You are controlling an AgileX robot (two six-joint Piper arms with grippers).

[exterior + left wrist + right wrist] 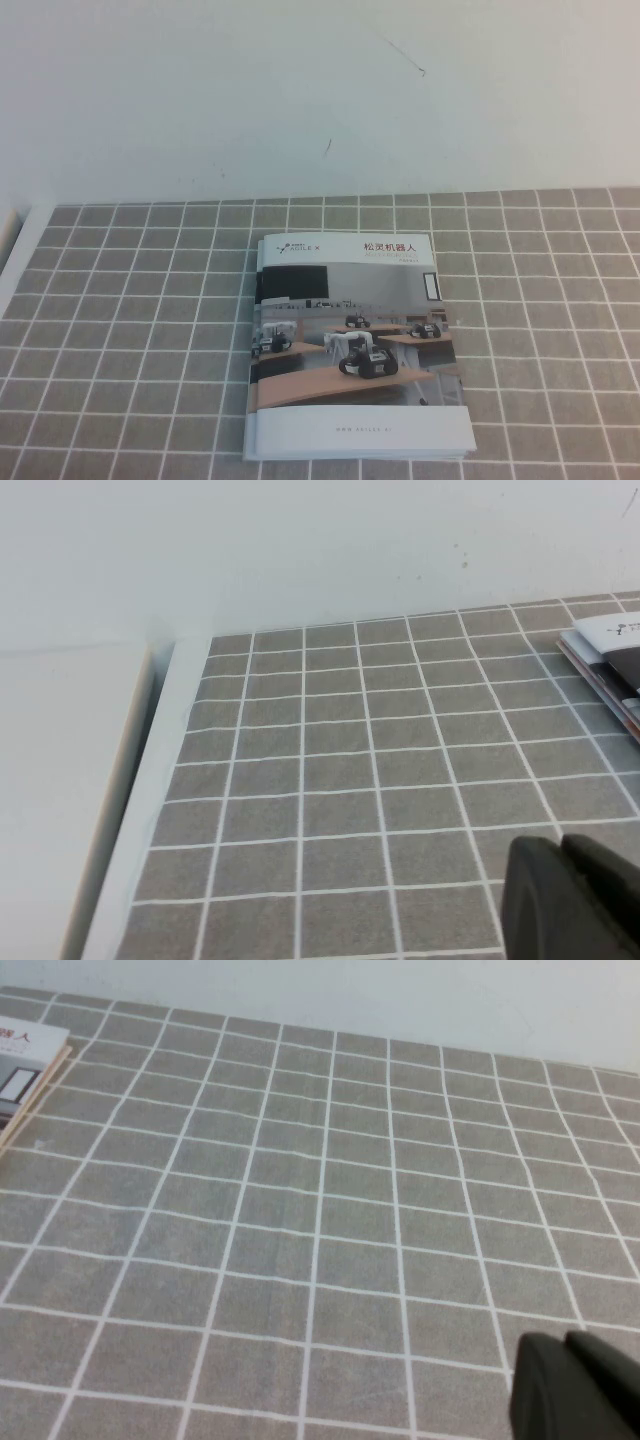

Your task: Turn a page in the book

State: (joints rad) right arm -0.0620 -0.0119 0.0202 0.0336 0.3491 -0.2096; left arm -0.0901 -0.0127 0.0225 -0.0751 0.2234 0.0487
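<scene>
A grey, white-gridded tabletop [120,330] is stretching toward a pale wall. Nearest me, the closed book [355,345] is lying flat, cover up, so no page is lifted yet. I am seeing the left gripper [570,900] and right gripper [575,1390] hanging off to either side, well apart from it; their jaws are standing closed.

Closed book [355,345] flat on grey tiled mat [150,330], open mat on both sides, white wall [300,90] behind, left gripper [572,900] and right gripper [575,1390] over bare mat, well apart from book.
</scene>
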